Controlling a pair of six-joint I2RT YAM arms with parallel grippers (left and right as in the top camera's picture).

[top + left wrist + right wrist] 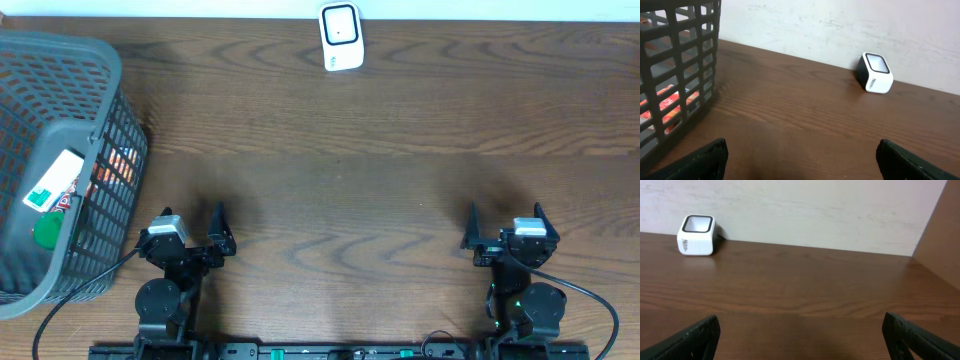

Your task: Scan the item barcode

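Brown wood-grain table (350, 180): broad bare boards running from the arms to the far wall.
White box-shaped scanner with a dark window (341, 37): sits at the far edge of the table against the pale wall, about midway between the two arms and well apart from both. The left wrist view catches it off to the right (875, 73), the right wrist view off to the left (696, 235).
Grey plastic lattice basket (110, 90): on the left side of the table, and its slatted wall fills the left of the left wrist view (680, 60).
White carton with a green patch (55, 180): lying tilted inside the basket, near its right wall.
Red-orange packet (110, 170): also in the basket, showing through the slats low down (665, 102).
Green round thing (47, 232): in the basket beside the carton, too small to make out.
Left gripper (190, 215): near edge, just beside the basket. Claw released and spread wide, with only table between the black fingertips (800, 160).
Right gripper (506, 212): near edge on the right, well apart from everything. Claw released and wide, gripping nothing (802, 337).
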